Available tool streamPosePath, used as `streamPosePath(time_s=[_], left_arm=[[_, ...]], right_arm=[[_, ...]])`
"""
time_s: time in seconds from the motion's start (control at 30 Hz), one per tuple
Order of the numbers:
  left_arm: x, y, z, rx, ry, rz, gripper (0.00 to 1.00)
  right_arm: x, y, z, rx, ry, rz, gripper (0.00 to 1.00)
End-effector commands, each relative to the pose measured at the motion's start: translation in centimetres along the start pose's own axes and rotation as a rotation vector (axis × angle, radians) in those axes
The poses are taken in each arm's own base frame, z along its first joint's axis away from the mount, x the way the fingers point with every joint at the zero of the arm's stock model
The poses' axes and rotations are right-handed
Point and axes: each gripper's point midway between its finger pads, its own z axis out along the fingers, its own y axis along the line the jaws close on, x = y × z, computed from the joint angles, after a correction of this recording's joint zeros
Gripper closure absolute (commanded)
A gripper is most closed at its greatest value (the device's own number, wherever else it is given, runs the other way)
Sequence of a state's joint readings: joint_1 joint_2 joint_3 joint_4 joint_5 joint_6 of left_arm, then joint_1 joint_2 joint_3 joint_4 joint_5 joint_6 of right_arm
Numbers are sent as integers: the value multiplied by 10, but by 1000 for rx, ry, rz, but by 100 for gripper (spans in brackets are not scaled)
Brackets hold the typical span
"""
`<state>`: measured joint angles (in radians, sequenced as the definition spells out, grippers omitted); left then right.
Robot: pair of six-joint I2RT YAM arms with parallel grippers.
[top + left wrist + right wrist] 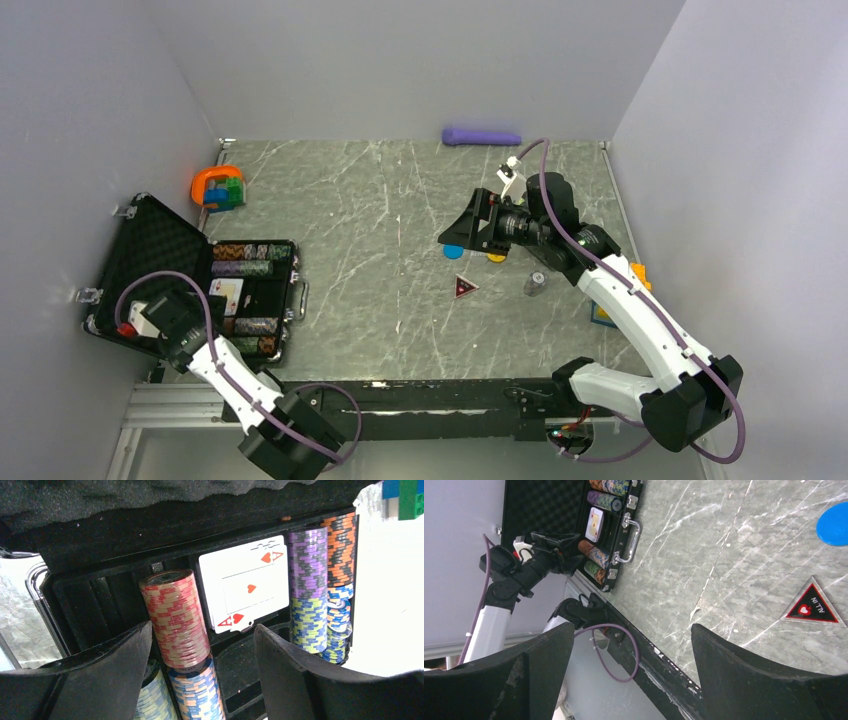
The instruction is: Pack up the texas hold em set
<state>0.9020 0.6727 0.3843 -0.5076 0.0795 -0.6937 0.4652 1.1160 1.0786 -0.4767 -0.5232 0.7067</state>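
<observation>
- Jaws of the left gripper (202,630) stand spread over the open tray and pinch nothing. Those of the right gripper (631,630) are spread wide too, empty, above the table (380,220).
- The black case (150,245) lies open under the left jaws, its foam lid leaning back beyond them, so the slots are free to take pieces.
- A red chip stack (175,617) lies on its side in a slot between the left fingers and looks settled there. More chips fill the slot nearer the jaws.
- Purple chips (306,560) and orange chips (341,545) fill the rows right of those jaws.
- Cards (247,587), ace of hearts up, sit in the middle well just beyond them.
- Probably left to pack are the triangle (813,605) just right of the right jaws, the blue disc (834,524) further beyond, and a yellow disc (497,258) under that gripper.
</observation>
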Motion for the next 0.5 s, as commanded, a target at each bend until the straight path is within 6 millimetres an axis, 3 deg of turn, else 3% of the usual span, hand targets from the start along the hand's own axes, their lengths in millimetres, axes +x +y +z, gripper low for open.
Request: streamPosePath(time_s=[0.0, 0.23, 0.47], left_arm=[[-24, -13, -12, 25, -81, 36, 21], [-29, -30, -20, 103, -96, 102, 14], [-18, -72, -34, 292, -65, 235, 13]], right_arm=[[-6, 2, -3, 1, -33, -23, 9], [-5, -5, -5, 36, -42, -35, 10], [-9, -43, -17, 259, -67, -79, 10]])
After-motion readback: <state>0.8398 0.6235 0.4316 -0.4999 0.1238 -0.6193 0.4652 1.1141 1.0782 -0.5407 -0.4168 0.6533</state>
